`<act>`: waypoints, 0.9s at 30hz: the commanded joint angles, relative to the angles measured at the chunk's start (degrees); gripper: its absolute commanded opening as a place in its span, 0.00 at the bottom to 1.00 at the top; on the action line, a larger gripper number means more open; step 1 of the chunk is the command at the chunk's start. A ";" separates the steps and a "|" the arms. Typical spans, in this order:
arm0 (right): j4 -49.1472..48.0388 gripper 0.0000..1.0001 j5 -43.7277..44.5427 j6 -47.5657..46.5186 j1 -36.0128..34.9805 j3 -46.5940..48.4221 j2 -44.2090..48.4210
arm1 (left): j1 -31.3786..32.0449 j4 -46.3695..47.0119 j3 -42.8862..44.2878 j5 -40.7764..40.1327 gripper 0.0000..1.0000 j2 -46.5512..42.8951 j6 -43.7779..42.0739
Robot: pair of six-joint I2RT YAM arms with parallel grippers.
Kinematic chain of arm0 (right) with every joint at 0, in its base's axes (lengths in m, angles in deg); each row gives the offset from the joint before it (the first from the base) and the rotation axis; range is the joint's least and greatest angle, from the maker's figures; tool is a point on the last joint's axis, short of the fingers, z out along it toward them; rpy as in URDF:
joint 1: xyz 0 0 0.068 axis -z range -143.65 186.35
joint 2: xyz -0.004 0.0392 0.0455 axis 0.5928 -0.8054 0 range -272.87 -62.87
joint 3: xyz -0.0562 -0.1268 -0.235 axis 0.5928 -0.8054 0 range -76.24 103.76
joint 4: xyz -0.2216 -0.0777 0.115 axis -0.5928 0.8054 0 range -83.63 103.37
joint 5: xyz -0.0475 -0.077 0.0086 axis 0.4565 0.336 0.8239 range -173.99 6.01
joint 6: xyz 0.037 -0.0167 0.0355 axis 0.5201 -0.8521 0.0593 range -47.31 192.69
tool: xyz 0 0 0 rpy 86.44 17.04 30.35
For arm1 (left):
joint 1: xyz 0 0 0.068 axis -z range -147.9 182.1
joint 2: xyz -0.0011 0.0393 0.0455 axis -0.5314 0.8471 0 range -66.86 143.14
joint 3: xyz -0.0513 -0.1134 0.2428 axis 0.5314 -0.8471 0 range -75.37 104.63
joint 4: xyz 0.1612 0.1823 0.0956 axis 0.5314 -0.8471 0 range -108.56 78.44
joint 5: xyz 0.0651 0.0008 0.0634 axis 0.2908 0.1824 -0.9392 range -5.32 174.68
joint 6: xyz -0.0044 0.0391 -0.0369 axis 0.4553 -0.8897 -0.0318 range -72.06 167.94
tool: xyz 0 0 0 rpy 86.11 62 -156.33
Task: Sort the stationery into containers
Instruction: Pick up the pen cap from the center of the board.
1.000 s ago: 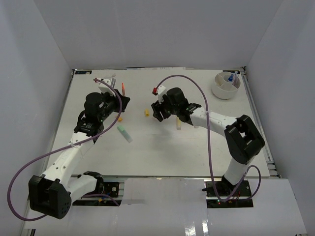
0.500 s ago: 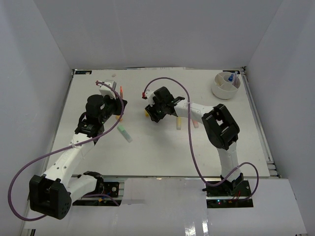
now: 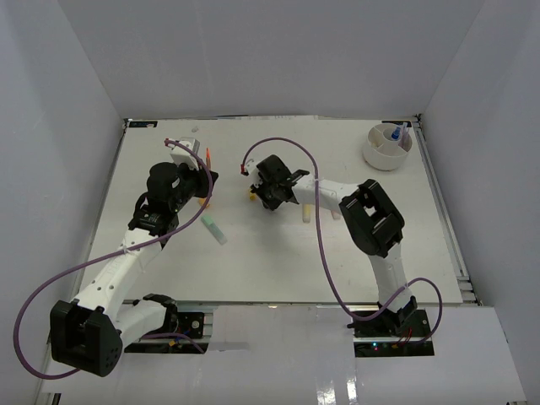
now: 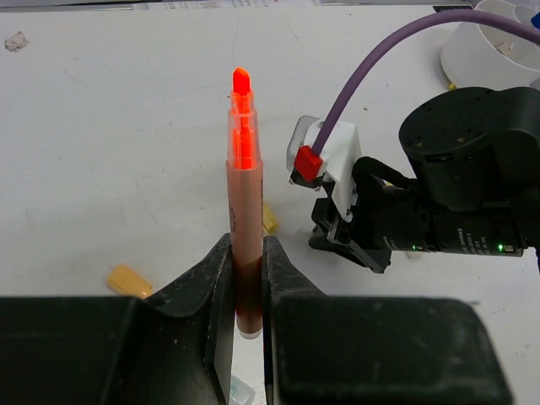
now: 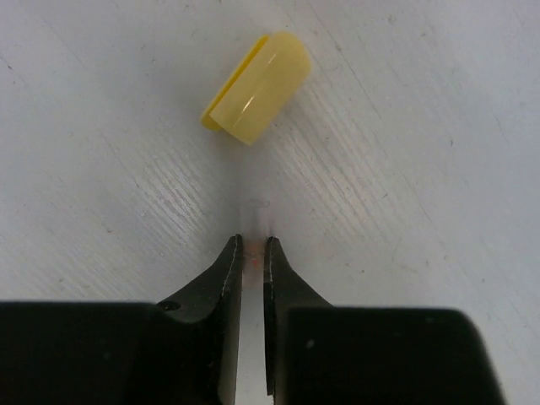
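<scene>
My left gripper (image 4: 246,278) is shut on an uncapped orange highlighter (image 4: 243,186), its tip pointing away; both show in the top view (image 3: 205,169). My right gripper (image 5: 253,246) is low over the table, jaws nearly closed on a small pale orange piece (image 5: 254,251) at the tips. A yellow highlighter cap lies just beyond it, apart. In the top view the right gripper (image 3: 260,195) is beside that cap (image 3: 251,194). The round white tub (image 3: 387,148) stands at the far right with a blue-capped bottle (image 3: 395,133) inside.
A green highlighter (image 3: 213,229) lies below the left gripper. A pale yellow pen (image 3: 306,212) and a pinkish item (image 3: 335,213) lie under the right forearm. An orange highlighter cap lies left of the left fingers. White walls ring the table.
The right gripper has moved left across the table to the yellow highlighter cap, its arm stretching out. The left gripper shifted slightly and still holds the orange highlighter.
</scene>
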 commanded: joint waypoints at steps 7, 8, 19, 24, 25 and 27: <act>2.94 0.08 9.52 6.88 -0.22 -12.09 10.50 | -0.25 -0.19 0.36 1.48 0.00 -1.19 0.44; 3.29 0.08 9.53 7.51 -0.22 -13.41 11.38 | -0.25 -0.19 0.36 1.57 0.00 -1.19 0.44; 7.16 0.22 9.44 12.87 -0.22 -22.65 16.93 | -0.25 -0.37 0.45 2.45 0.00 -0.57 0.97; 10.50 0.33 8.74 13.05 -0.13 -19.75 15.88 | -0.25 -0.72 0.45 2.10 0.02 -0.48 0.97; 11.64 0.34 8.65 12.79 -0.13 -19.05 15.61 | -0.25 -0.72 0.54 2.10 0.02 -0.48 0.97; 12.70 0.38 8.03 12.70 -0.22 -16.94 14.38 | -0.25 -0.72 0.54 2.10 0.03 -0.57 0.97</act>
